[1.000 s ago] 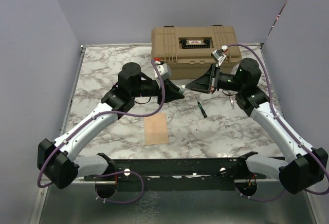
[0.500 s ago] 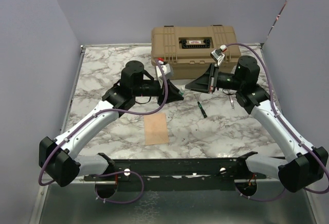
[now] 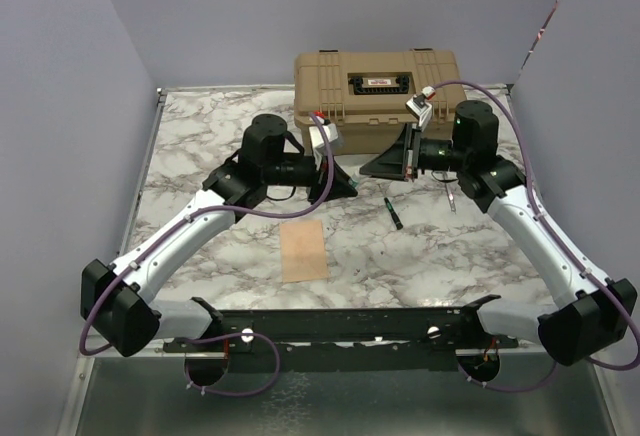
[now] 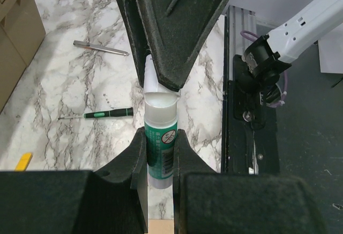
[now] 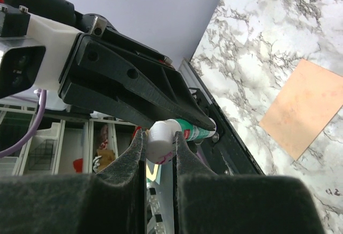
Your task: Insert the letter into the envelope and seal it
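Observation:
A glue stick with a green label hangs in the air between my two grippers. My left gripper is shut on its green body. My right gripper is shut on its white cap. In the top view the left gripper and right gripper meet tip to tip above the table's middle. One flat peach-tan rectangle lies on the marble near the front and also shows in the right wrist view. No flap shows on it, so I cannot tell whether it is the envelope or the letter. No second tan piece is in view.
A tan toolbox stands at the back. A green-handled screwdriver and a slim silver tool lie right of centre. A small yellow object lies near the box. The black rail runs along the front edge.
The left wrist has shifted a little to the right and the right wrist a little to the left. The grippers stay tip to tip on the glue stick. The tan rectangle has not moved.

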